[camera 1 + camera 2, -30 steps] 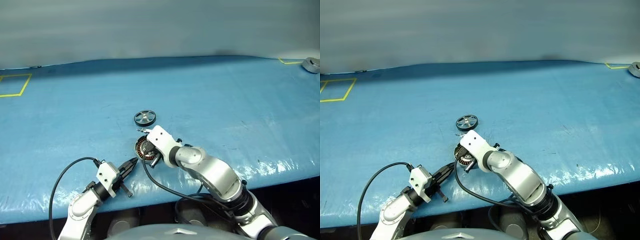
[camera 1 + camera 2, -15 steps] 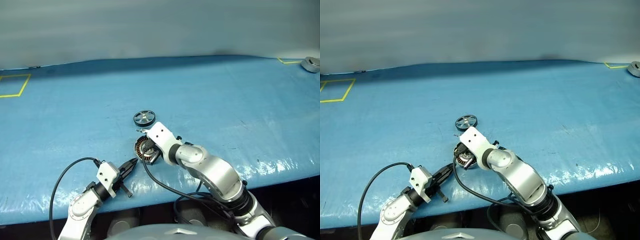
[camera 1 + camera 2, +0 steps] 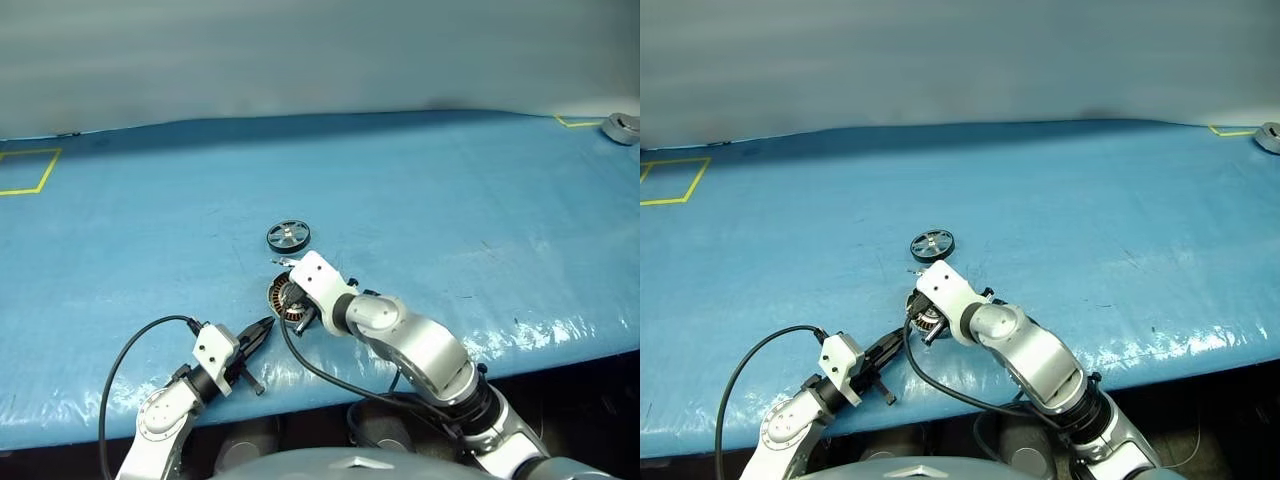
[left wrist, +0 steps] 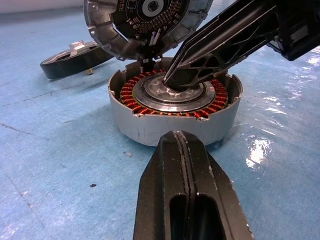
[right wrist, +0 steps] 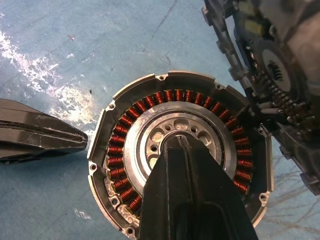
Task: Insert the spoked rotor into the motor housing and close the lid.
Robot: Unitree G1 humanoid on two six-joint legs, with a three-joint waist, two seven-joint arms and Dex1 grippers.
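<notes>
1. Two grippers work near the housing [image 4: 175, 107], which sits on the blue table [image 3: 480, 190] close to the near edge.
2. Housing: open on top, copper windings ringing a silver round hub in its centre.
3. Right gripper [image 5: 176, 145]: fingers pressed together, holding nothing, tips down on the housing's hub.
4. Lid [image 4: 145, 22]: tilted up on edge at the housing's far rim, circuit side facing the housing, joined to it by thin wires.
5. Left gripper [image 4: 181, 137]: fingers pressed together, empty, level, tip just beside the housing's near wall; contact cannot be told.
6. Dark spoked wheel [image 3: 288, 236] lies tilted just beyond the housing, apart from it.
7. Silver round part [image 3: 622, 128] far from the housing, at the table's far right corner.
</notes>
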